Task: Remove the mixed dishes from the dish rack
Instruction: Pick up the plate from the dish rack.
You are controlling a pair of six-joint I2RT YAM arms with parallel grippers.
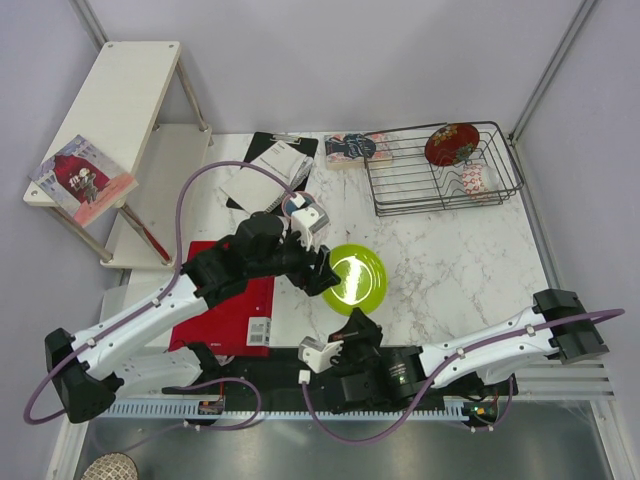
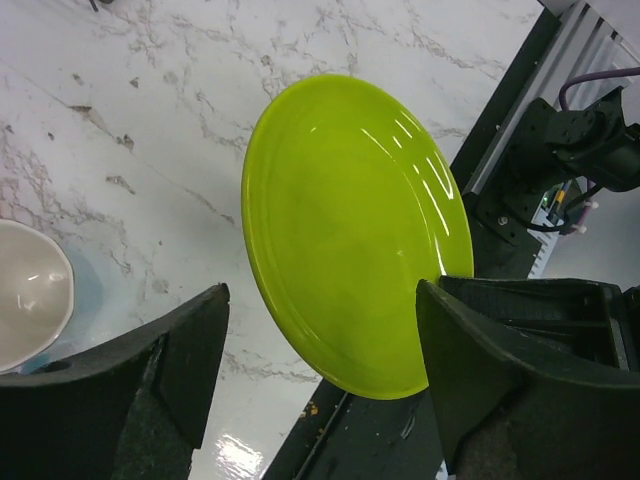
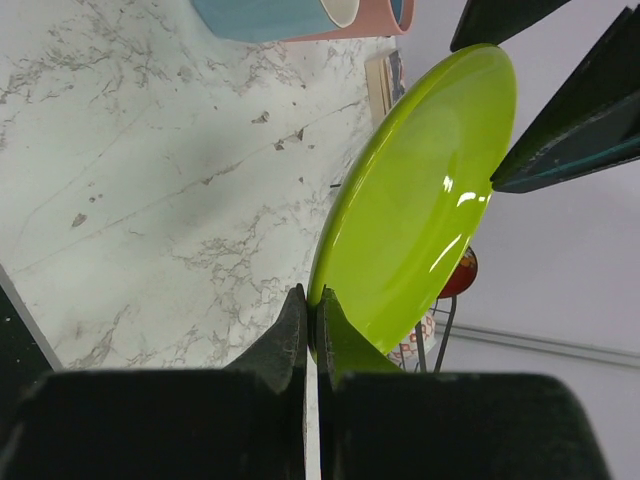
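The lime-green plate (image 1: 357, 277) is held tilted on edge over the marble table. My right gripper (image 3: 318, 325) is shut on its near rim; it shows in the top view (image 1: 354, 320) too. My left gripper (image 2: 320, 390) is open, its fingers (image 2: 170, 380) spread wide on either side of the plate (image 2: 350, 230), not gripping it. The dish rack (image 1: 440, 175) stands at the back right with the dark red floral plate (image 1: 451, 143) and the small patterned bowl (image 1: 478, 180) in it. A grey-blue cup (image 3: 270, 15) and a pink cup (image 3: 372, 18) stand on the table.
A light blue mug (image 2: 30, 290) sits near my left wrist. A flat red board (image 1: 225, 310) lies at the front left. A pale wooden shelf unit (image 1: 110, 120) stands at the back left. A clipboard (image 1: 280, 160) and a book (image 1: 355, 148) lie at the back.
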